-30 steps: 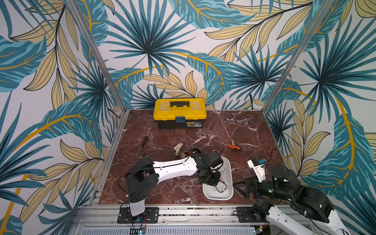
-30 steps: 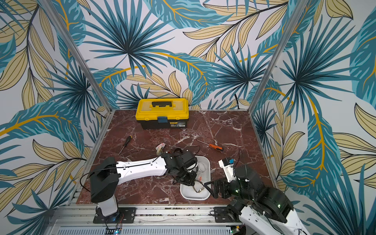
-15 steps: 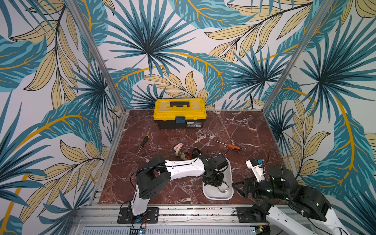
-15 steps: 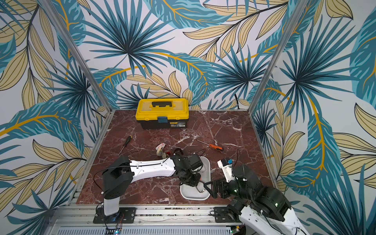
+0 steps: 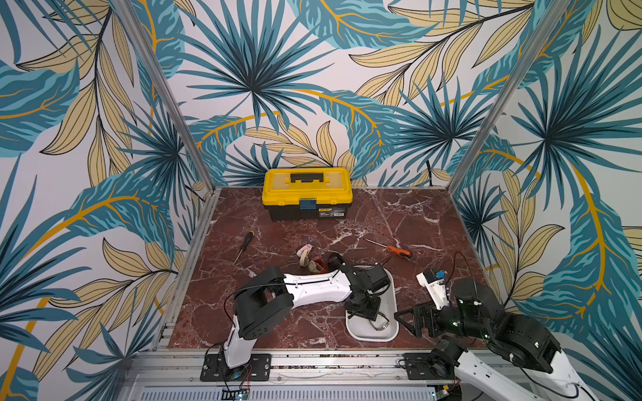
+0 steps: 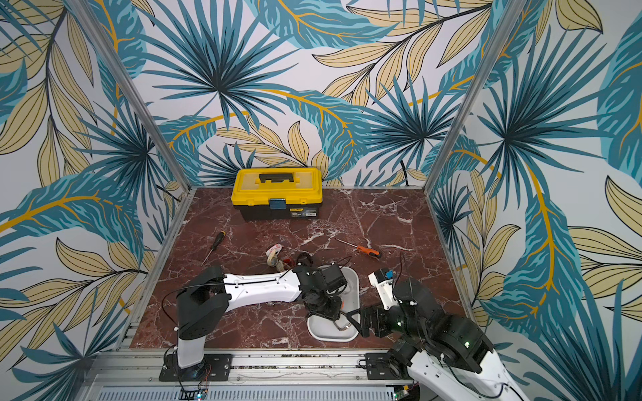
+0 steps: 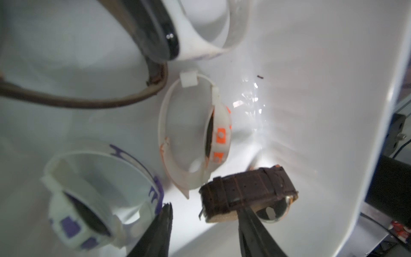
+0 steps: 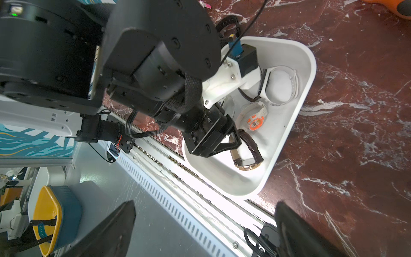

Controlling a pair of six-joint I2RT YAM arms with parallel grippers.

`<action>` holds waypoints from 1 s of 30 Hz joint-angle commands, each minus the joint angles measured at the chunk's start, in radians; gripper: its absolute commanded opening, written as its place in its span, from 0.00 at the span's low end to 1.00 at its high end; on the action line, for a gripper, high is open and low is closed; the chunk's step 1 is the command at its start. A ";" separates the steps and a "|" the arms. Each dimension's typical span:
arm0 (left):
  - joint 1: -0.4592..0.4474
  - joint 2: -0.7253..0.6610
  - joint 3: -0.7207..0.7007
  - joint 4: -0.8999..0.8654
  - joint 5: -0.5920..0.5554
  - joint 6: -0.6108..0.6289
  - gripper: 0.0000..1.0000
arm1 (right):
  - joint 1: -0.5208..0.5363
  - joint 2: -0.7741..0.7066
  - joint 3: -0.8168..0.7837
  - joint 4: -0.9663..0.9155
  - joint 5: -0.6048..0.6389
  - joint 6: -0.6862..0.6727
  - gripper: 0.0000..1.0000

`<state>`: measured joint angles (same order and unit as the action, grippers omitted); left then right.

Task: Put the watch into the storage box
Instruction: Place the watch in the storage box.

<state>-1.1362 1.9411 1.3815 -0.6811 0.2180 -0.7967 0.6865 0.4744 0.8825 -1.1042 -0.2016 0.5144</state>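
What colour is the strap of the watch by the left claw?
Dark brown. The strap shows best in the left wrist view.

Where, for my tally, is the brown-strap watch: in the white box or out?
In: the brown-strap watch lies on the storage box floor, inside its rim.

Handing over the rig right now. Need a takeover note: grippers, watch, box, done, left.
Left gripper: open, down inside the shallow glossy white storage box, jaws apart around the brown leather-strap watch.
Right gripper: open, empty, beside the box.
Done: brown watch lies on the box floor among white-strapped watches.
Left: lift the left arm clear; a few loose watches lie on the dark red marble tabletop beyond the box.
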 commanded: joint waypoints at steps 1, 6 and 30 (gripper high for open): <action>-0.004 -0.097 0.050 -0.050 -0.064 0.015 0.63 | 0.004 0.018 0.016 -0.006 0.017 -0.027 1.00; -0.005 -0.198 0.057 -0.117 -0.155 0.024 0.73 | 0.004 0.027 0.023 0.017 0.010 -0.028 1.00; -0.010 -1.248 -0.386 -0.293 -0.584 0.063 1.00 | 0.308 0.732 0.114 0.432 0.044 0.038 0.99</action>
<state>-1.1431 0.7364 1.0309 -0.8619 -0.3164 -0.6830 0.9749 1.1133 0.9306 -0.7349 -0.1841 0.6003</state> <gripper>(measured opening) 0.999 0.994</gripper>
